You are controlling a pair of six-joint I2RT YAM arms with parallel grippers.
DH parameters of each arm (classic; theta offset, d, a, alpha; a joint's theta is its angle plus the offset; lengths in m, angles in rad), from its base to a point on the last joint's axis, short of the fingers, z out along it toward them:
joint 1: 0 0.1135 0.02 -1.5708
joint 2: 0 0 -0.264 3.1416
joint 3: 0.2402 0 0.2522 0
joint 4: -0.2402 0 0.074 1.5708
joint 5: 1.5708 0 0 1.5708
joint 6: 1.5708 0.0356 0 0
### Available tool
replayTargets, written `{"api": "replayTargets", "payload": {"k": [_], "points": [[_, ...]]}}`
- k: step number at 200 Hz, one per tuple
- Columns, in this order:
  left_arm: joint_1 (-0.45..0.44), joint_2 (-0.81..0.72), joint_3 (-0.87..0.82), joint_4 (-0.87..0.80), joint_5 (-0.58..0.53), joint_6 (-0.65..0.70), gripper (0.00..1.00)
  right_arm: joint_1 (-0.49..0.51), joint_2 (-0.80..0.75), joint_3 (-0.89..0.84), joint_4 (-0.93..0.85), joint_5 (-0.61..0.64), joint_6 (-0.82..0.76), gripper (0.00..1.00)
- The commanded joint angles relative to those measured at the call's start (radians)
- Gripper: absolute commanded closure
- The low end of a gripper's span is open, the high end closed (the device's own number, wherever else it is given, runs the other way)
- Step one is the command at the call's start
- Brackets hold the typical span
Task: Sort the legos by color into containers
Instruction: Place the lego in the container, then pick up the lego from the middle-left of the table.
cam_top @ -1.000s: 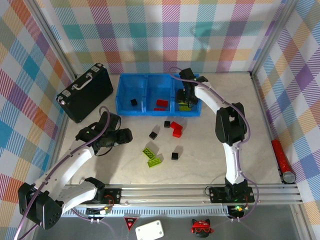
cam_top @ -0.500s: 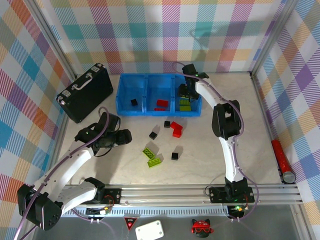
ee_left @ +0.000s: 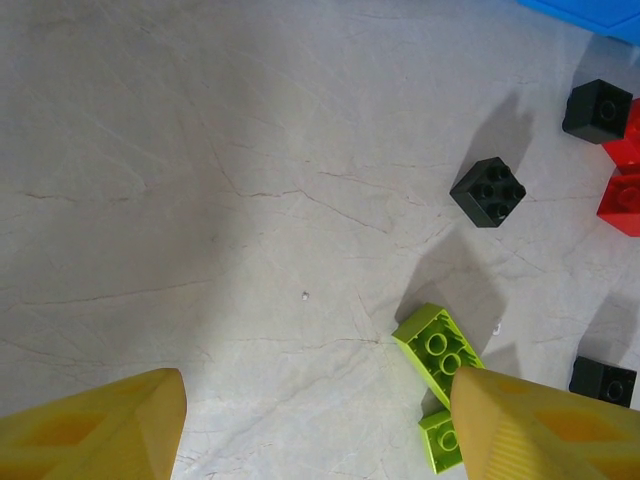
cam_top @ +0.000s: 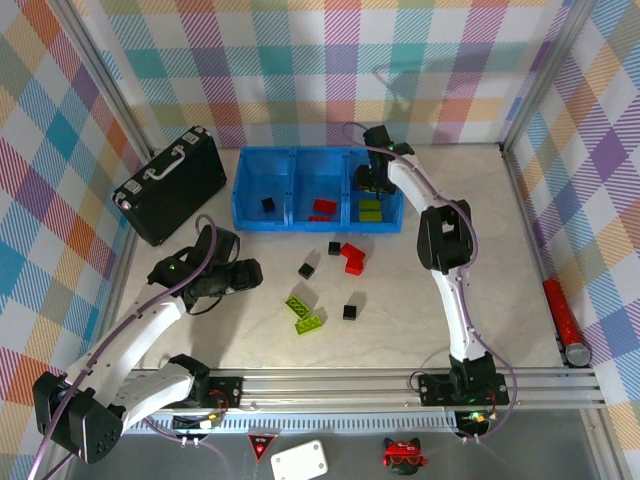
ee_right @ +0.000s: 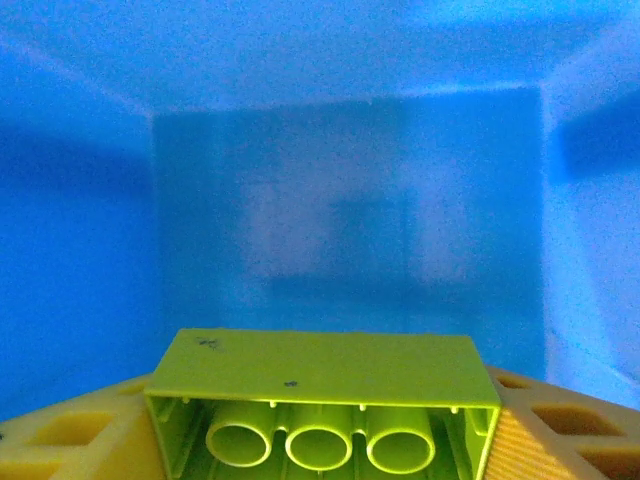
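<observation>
Bench (cam_top: 500,260): case (cam_top: 172,183) is laid near the far-left corner. Tray (cam_top: 292,222) is set along the far edge, at its middle.

Right gripper (cam_top: 371,183) is seen at the tray's right compartment, with a green brick (ee_right: 322,395) pinched between its fingers.

Left gripper (cam_top: 247,272) is held over the bench toward the left edge, fingers (ee_left: 110,430) spread, nothing between them.

In tray: red bricks (cam_top: 322,208) in middle compartment, black cube (cam_top: 267,204) in left.

Loose mid-bench: green pair (cam_top: 306,314), two red bricks (cam_top: 351,256), three black cubes (cam_top: 307,268).
</observation>
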Motion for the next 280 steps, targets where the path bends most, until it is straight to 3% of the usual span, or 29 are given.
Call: {"api": "replayTargets", "payload": {"k": [1,92,162,225,280], "points": [[0.018,-0.015,0.002,-0.039,-0.015,-0.005,0.3,-0.007,0.015,0.03,-0.041,0.02,-0.03,0.3],[0.018,0.008,0.0,-0.009,0.012,-0.001,0.3,-0.007,-0.053,0.019,-0.064,0.04,-0.082,0.24],[0.017,0.044,-0.019,0.029,0.06,-0.005,0.3,-0.003,-0.249,-0.016,-0.101,-0.025,-0.059,0.24],[-0.022,0.101,-0.024,0.065,0.073,-0.031,0.31,0.008,-0.555,-0.346,-0.014,-0.083,-0.024,0.25],[-0.146,0.22,0.006,0.106,0.027,-0.1,0.3,0.023,-0.778,-0.662,0.048,-0.128,0.034,0.25]]}}
